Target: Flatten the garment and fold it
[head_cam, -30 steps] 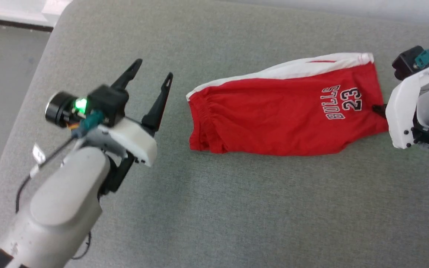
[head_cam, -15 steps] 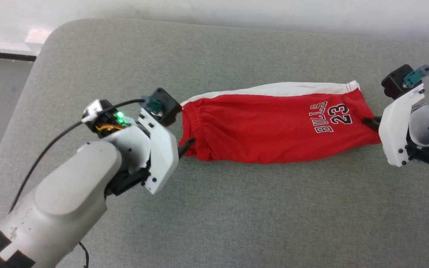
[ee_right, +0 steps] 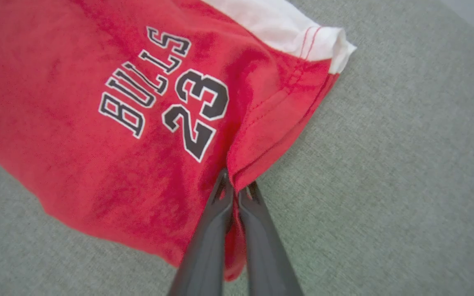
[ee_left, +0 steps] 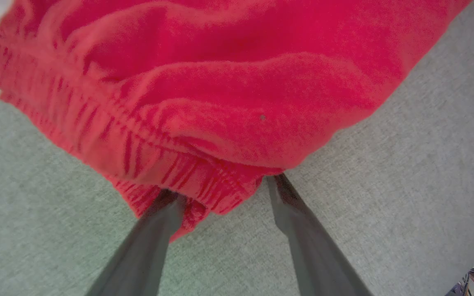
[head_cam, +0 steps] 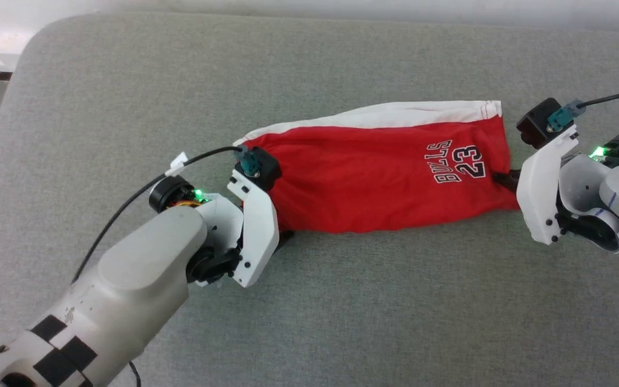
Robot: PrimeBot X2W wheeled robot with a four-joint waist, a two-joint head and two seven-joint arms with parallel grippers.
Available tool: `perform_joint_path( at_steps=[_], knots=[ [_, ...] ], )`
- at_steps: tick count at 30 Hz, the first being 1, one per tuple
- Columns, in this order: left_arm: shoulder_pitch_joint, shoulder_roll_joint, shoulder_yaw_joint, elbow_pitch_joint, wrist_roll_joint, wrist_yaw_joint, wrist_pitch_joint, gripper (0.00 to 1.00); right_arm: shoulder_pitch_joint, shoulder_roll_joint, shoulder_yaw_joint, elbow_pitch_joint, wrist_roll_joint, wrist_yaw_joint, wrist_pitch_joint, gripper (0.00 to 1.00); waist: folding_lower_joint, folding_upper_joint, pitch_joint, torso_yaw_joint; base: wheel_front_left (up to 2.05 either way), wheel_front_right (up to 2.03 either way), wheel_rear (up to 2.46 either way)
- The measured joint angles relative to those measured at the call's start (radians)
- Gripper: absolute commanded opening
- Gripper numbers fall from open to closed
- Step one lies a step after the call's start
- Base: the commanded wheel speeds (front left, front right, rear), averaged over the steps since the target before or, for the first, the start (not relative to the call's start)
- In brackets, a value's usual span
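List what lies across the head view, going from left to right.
left gripper, open at the garment's end → garment → BULLS 23 print → right gripper, shut on the garment's hem

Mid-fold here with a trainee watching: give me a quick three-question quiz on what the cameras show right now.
1. True or false: the right gripper is shut on the hem of the garment.
2. The left gripper has its fingers: A) open at the waistband; B) shut on the white stripe; C) far from the cloth.
3. Fill in: the print reads BULLS ___.
Key: 1 true; 2 A; 3 23.
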State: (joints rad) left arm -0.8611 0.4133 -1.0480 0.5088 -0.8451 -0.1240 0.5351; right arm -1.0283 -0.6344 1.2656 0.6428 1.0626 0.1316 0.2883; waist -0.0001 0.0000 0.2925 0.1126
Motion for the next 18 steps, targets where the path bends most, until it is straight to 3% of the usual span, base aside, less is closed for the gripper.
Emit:
perform_joint_path(
  at_steps=[1, 2, 3, 10, 18],
  knots=[
    [-0.009, 0.002, -0.012, 0.005, -0.008, 0.0, 0.002, 0.6, 0.0, 0.001, 0.001, 0.0, 0.0, 0.0, -0.002, 0.0, 0.0, -0.0001, 0.002, -0.004, 0.0, 0.0, 0.0],
    [-0.014, 0.003, -0.019, 0.01, -0.019, 0.0, -0.004, 0.1, 0.0, 0.002, 0.002, 0.001, 0.0, 0.0, -0.003, 0.0, 0.0, 0.0, 0.004, -0.008, 0.0, 0.0, 0.0],
    [-0.016, 0.005, -0.024, 0.016, -0.032, 0.0, -0.015, 0.0, 0.0, 0.002, 0.002, 0.001, 0.0, 0.0, -0.009, 0.0, 0.0, 0.0, 0.005, -0.011, 0.0, 0.0, 0.0],
    [0.005, 0.025, -0.052, 0.025, -0.078, 0.0, -0.172, 0.0, 0.009, 0.0, 0.006, -0.002, -0.005, 0.0, -0.072, 0.0, 0.0002, 0.0, -0.016, -0.013, 0.0, 0.0, 0.0],
    [0.063, 0.099, -0.063, -0.063, -0.055, 0.0, -0.317, 0.0, 0.043, -0.042, 0.008, -0.073, -0.024, 0.0, -0.187, 0.0, 0.0002, 0.0, -0.072, -0.014, 0.0, 0.0, 0.0]
  ],
)
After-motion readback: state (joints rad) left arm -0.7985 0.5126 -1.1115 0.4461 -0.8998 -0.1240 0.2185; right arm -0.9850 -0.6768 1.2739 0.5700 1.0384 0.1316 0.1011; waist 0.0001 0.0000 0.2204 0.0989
